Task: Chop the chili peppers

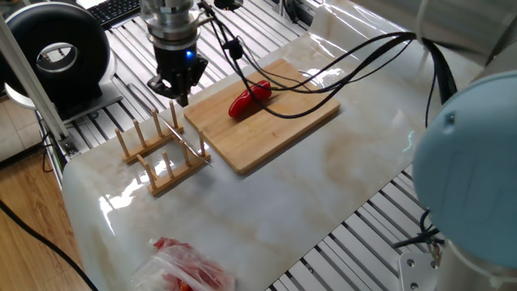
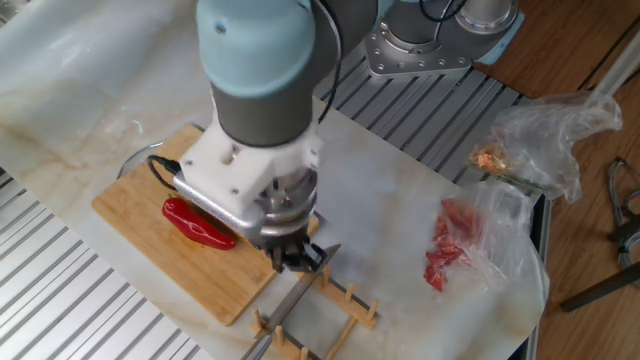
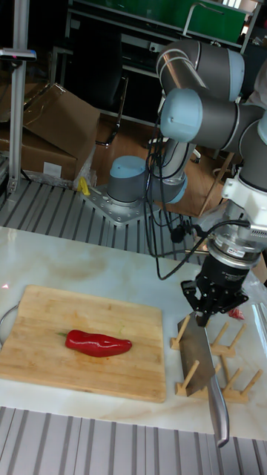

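Note:
One whole glossy red chili pepper (image 1: 249,99) (image 2: 198,222) (image 3: 98,343) lies on the bamboo cutting board (image 1: 266,121) (image 2: 150,205) (image 3: 44,319). My gripper (image 1: 174,90) (image 2: 296,256) (image 3: 208,313) has left the board and hangs, pointing down, over the wooden rack (image 1: 153,158) (image 2: 345,315) (image 3: 222,375). A knife (image 1: 187,139) (image 2: 292,292) (image 3: 199,360) rests in that rack. The fingers stand slightly apart just above the far end of its blade. Nothing is held between them.
A clear plastic bag with red contents (image 1: 187,265) (image 2: 452,248) lies on the marble sheet away from the board. More crumpled plastic (image 2: 545,130) sits at the table edge. Black cables (image 1: 339,73) trail over the board's far end. A black round device (image 1: 56,52) stands beyond the rack.

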Robot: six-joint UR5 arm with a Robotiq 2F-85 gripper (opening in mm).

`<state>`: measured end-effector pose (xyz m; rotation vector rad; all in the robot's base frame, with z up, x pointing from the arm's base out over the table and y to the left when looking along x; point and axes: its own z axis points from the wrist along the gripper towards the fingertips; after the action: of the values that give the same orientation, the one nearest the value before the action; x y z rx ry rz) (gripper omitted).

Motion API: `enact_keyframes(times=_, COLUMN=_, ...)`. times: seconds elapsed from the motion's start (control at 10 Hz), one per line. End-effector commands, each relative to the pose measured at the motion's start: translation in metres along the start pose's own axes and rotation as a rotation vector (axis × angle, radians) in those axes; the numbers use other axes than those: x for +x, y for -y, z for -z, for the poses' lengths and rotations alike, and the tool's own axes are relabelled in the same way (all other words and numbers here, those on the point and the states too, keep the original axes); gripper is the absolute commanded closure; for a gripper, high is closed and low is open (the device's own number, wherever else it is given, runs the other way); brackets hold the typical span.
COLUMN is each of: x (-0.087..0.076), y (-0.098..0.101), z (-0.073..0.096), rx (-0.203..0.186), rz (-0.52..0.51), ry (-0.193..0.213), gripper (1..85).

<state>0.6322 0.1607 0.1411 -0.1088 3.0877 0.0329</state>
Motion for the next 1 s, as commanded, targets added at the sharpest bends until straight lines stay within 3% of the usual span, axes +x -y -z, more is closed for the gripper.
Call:
enact_keyframes(times=0.0, x=0.005, y=0.031, z=0.0, rx=0.088, rz=0.13, ry=-0.033, gripper=79.7)
enact_keyframes(times=0.1, x=-0.004, y=0.045, z=0.001, rx=0.142, rz=0.251, ry=-0.009, gripper=74.7)
enact_keyframes(times=0.4, x=-0.008, y=0.039, z=0.0, rx=0.12, rz=0.217, ry=0.013, gripper=70.3)
enact_keyframes(times=0.6, x=-0.014, y=-0.013, z=-0.002, rx=0.119, rz=0.106, ry=0.007, gripper=68.0)
enact_keyframes(times=0.9, x=-0.014, y=-0.038, z=-0.008, rx=0.175, rz=0.066, ry=0.018, gripper=58.7)
